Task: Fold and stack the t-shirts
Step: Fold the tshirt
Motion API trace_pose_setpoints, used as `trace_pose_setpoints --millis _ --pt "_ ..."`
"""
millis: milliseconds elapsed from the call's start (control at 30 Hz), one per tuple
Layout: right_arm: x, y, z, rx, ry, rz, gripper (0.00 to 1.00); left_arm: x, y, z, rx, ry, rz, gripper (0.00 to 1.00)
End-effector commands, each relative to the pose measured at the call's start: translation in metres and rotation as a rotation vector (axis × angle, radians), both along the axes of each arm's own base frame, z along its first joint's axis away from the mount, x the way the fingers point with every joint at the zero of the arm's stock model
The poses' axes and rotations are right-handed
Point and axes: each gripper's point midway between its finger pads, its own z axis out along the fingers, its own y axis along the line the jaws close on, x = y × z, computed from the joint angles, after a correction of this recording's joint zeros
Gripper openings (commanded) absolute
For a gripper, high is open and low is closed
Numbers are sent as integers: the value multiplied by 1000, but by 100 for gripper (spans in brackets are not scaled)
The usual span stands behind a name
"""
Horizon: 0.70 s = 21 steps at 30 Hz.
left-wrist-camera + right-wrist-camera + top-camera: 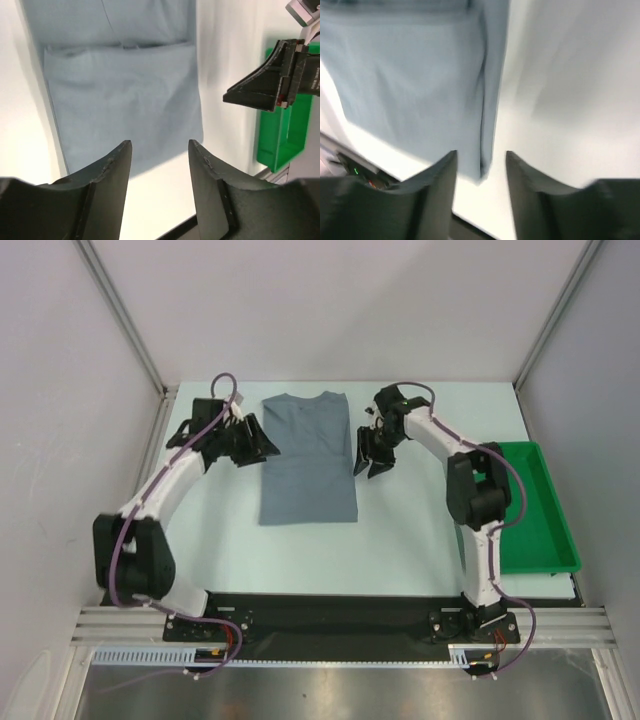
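One slate blue-grey t-shirt lies flat on the table, its sides folded in to make a long narrow rectangle with the round neck at the far end. My left gripper hovers just off the shirt's left edge. In the left wrist view its jaws stand apart with nothing between them, above the shirt's near corner. My right gripper hovers at the shirt's right edge. In the right wrist view it is open, and the shirt's folded edge and corner lie below the gap, not pinched.
A green plastic tray sits at the table's right edge, also seen in the left wrist view as the green tray behind the right gripper's fingers. White walls and metal posts close in the table's back and sides.
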Motion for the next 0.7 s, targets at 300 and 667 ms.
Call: trace_pose_setpoints --millis 300,667 --pt "-90 5 30 253 44 16 82 -110 36 -58 -114 209 194 66" --pt "-97 -4 -17 239 129 -24 72 -114 52 -110 -84 334 236 71"
